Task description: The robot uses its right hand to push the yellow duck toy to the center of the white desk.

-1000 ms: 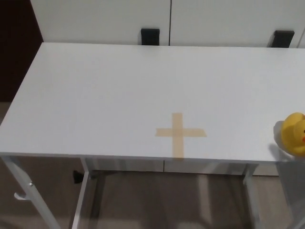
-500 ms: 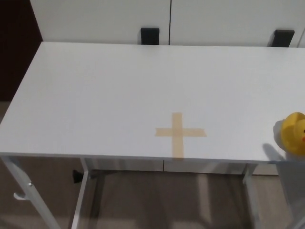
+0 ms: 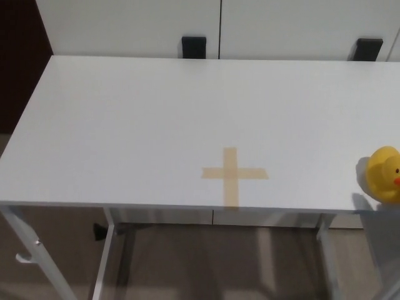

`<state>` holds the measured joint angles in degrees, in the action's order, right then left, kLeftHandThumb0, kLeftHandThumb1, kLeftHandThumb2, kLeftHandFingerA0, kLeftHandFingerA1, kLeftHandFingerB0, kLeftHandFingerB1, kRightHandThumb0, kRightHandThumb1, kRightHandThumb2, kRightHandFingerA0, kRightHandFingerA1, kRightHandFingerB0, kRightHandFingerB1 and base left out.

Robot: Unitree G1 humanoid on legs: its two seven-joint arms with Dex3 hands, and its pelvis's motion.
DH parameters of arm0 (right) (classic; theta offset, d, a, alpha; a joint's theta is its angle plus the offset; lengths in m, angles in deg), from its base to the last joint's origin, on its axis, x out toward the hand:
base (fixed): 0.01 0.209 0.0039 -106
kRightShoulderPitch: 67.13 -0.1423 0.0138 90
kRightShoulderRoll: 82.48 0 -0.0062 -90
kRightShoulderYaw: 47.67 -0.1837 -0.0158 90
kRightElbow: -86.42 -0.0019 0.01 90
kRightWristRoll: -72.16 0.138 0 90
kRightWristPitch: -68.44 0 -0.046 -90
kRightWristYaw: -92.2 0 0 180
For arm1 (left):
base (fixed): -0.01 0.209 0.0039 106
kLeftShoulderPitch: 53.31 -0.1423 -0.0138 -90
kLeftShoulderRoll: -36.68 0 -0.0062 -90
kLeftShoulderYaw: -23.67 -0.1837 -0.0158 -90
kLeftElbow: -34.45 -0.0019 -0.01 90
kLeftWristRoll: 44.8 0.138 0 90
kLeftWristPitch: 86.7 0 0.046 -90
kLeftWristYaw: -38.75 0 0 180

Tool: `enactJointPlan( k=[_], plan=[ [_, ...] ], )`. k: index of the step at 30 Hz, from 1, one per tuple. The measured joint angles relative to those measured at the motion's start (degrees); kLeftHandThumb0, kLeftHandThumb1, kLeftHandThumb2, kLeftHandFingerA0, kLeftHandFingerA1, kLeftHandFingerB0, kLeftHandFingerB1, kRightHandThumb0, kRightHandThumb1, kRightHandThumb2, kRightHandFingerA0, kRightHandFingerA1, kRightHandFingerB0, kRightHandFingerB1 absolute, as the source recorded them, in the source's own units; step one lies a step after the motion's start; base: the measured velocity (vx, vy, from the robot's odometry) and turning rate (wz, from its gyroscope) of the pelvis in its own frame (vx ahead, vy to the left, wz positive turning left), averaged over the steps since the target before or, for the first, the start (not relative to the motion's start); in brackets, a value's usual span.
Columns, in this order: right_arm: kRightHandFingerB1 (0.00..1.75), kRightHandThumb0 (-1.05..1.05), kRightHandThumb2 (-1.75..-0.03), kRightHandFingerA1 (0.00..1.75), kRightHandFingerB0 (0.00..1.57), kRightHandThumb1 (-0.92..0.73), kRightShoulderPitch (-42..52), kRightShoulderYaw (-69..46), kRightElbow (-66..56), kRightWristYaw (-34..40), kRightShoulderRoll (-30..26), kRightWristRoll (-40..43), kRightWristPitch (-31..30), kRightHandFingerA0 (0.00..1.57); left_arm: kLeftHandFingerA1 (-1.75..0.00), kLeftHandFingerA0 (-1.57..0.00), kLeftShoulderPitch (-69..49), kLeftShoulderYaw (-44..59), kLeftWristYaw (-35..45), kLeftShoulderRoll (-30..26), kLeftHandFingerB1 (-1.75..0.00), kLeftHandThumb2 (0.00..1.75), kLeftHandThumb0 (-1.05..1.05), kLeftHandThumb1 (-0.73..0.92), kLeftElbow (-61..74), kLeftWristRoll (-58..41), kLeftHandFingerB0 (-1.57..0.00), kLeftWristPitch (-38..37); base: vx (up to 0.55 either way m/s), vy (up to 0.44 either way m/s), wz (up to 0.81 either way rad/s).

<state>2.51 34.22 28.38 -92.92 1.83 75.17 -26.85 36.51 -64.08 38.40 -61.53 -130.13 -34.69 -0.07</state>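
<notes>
Nothing on the desk has been moved since the earlier frames; only a slight shift of the whole picture is noted, which is put down to the camera and not to the things.

Only the head view is given. The yellow duck toy (image 3: pixel 384 174) is seen on the white desk (image 3: pixel 156 112), well to the right of the tape cross (image 3: pixel 234 175), close to the desk's front edge and partly cut by the picture's right border. The cross is taken to mark the centre to be reached. A faint shadow is cast on the desk just below the duck, but what casts it cannot be told.

Neither hand is shown, so nothing can be said of the fingers of either.

The push is judged not yet begun: the duck is untouched and well apart from the cross. The right hand's approach, contact on the duck's far side from the cross, and the whole slide toward it are left to do.
</notes>
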Motion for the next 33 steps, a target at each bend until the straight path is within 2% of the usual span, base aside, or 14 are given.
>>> enactJointPlan(
  k=[1, 4, 5, 8, 11, 12, 20, 24, 27, 29, 30, 33],
  plan=[
    [0.51, -0.64, -1.09, 0.62, 0.18, -0.68, -0.10, 0.13, 0.00, 0.13, 0.45, -0.12, 0.00, 0.35, -0.69, -0.86, -0.05, -0.05, 0.00, 0.00, -0.56, 0.74, -0.15, 0.66, -0.01, 0.00, -0.77, 0.00, 0.00, 0.000, 0.00],
    [0.52, -0.61, -1.09, 0.63, 0.19, -0.67, -0.23, 0.47, 0.09, 0.61, 1.77, -0.50, 0.00, 0.36, -0.68, -0.85, -0.21, -0.13, 0.00, 0.01, -0.56, 0.72, -0.16, 0.66, -0.03, -0.01, -0.77, 0.00, 0.00, 0.000, 0.00],
    [0.42, -0.66, -0.66, 0.50, 0.32, -0.87, -0.23, 0.47, 0.09, 0.61, 1.77, -0.50, 0.00, 0.39, -0.70, -0.87, -0.21, -0.13, 0.00, 0.01, -0.55, 0.74, -0.17, 0.64, -0.03, -0.01, -0.81, 0.00, 0.00, 0.000, 0.00],
    [0.42, -0.68, -0.65, 0.50, 0.35, -0.85, -0.23, 0.48, 0.09, 0.95, 2.44, -0.71, -0.03, 0.43, -0.72, -0.88, -0.51, -0.34, 0.00, 0.06, -0.59, 0.68, -0.18, 0.65, 0.00, 0.01, -0.82, 0.00, 0.00, 0.000, 0.00],
    [0.41, -0.69, -0.65, 0.49, 0.36, -0.85, -0.29, 0.50, 0.44, 1.44, 3.00, -0.94, -0.08, 0.45, -0.71, -0.88, -0.58, -0.66, -0.01, 0.14, -0.59, 0.69, -0.17, 0.65, 0.00, 0.05, -0.82, 0.00, 0.00, 0.000, 0.00],
    [0.41, -0.68, -0.66, 0.48, 0.36, -0.87, -0.31, 0.55, 0.75, 1.60, 3.08, -1.10, -0.08, 0.47, -0.72, -0.89, -0.57, -0.69, -0.01, 0.16, -0.58, 0.75, -0.15, 0.63, -0.01, 0.04, -0.83, 0.00, 0.00, 0.000, 0.00],
    [0.43, -0.65, -0.65, 0.49, 0.43, -0.85, -1.46, 2.42, 1.88, 2.10, 3.09, -2.86, -0.08, 0.51, -0.71, -0.87, -0.56, -1.15, -0.01, 0.21, -0.56, 0.74, -0.15, 0.65, -0.02, 0.15, -0.79, 0.00, 0.00, 0.000, 0.00],
    [0.44, -0.65, -0.65, 0.50, 0.45, -0.85, -2.20, 3.54, 2.37, 2.35, 3.19, -3.91, -0.04, 0.53, -0.71, -0.87, -0.54, -1.28, -0.01, 0.21, -0.56, 0.77, -0.16, 0.62, -0.01, 0.17, -0.83, 0.00, 0.00, 0.000, 0.00],
    [0.42, -0.65, -0.65, 0.51, 0.39, -0.86, -2.20, 5.25, 2.19, 2.65, 3.79, -4.89, 0.53, 0.51, -0.73, -0.87, -0.66, -1.61, -0.01, 0.21, -0.58, 0.67, -0.17, 0.65, 0.00, 0.29, -0.80, 0.00, 0.00, 0.000, 0.00],
    [0.42, -0.65, -0.65, 0.51, 0.39, -0.86, -2.19, 6.19, 1.92, 2.77, 4.22, -5.36, 0.94, 0.51, -0.73, -0.87, -0.71, -1.74, -0.01, 0.21, -0.58, 0.67, -0.17, 0.65, 0.02, 0.31, -0.80, 0.00, 0.00, 0.000, 0.00],
    [0.40, -0.69, -0.66, 0.49, 0.47, -0.84, -2.19, 6.19, 1.92, 2.77, 4.22, -5.36, 0.94, 0.57, -0.76, -0.88, -0.71, -1.74, -0.01, 0.21, -0.58, 0.66, -0.17, 0.65, 0.02, 0.31, -0.81, 0.00, 0.00, 0.000, 0.00],
    [0.40, -0.69, -0.66, 0.49, 0.47, -0.84, -2.22, 7.85, 1.31, 2.98, 5.36, -6.18, 1.53, 0.57, -0.76, -0.88, -0.67, -1.84, -0.01, 0.23, -0.58, 0.66, -0.17, 0.65, 0.05, 0.33, -0.81, 0.00, 0.00, 0.000, 0.00]
  ],
)
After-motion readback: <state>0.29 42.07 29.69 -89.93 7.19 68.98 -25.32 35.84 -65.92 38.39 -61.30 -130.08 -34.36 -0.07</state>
